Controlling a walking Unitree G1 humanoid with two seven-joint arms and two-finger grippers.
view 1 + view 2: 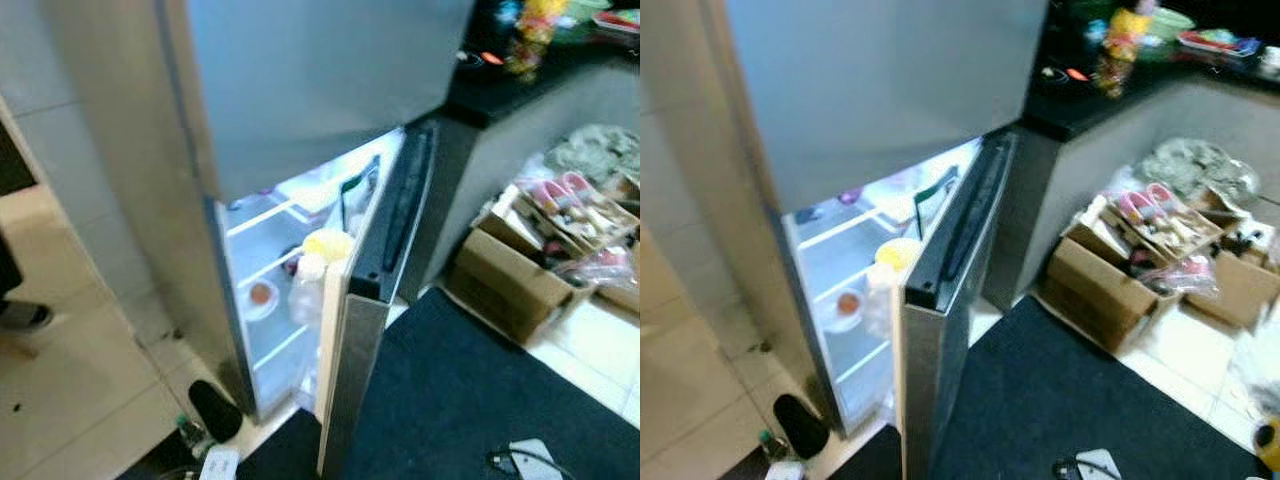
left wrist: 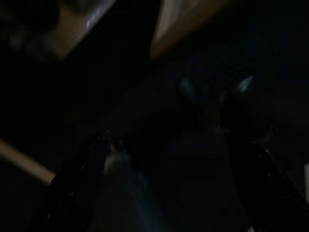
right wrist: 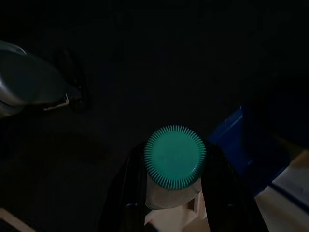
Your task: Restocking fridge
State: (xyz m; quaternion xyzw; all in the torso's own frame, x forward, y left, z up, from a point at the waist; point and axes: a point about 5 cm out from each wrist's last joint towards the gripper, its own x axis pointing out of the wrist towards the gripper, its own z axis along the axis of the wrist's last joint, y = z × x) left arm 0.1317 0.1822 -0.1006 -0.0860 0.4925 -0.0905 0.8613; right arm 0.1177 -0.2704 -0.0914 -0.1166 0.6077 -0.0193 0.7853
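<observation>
The head camera looks down at a silver fridge [image 1: 300,90]. Its upper door is shut, and the lower door [image 1: 365,300] stands partly open, swung toward the camera so that its dark top edge points outward. Through the gap, lit white shelves [image 1: 270,270] are visible. A small bowl [image 1: 261,295] sits on one shelf, and pale bottles and a yellow-topped item [image 1: 328,243] crowd the door side of the opening. A tiled wall [image 1: 60,150] runs close along the fridge's left side. A dark mat [image 1: 470,390] covers the floor before the open door. To the right, open cardboard boxes [image 1: 1120,270] full of goods stand against a grey counter base [image 1: 1090,160], beside the mat. The black countertop [image 1: 1080,100] above carries colourful items, too blurred to name.

The left wrist view is very dark. Two black fingers [image 2: 186,92] of the left gripper [image 2: 215,92] can just be made out, but whether they are spread or closed cannot be told.

In the right wrist view, the right gripper [image 3: 174,193] is clamped on a pale bottle [image 3: 171,193] with a ribbed green cap [image 3: 175,157], one black finger [image 3: 219,193] on each side. The surroundings are dark, with a blue edge [image 3: 231,135] nearby.
</observation>
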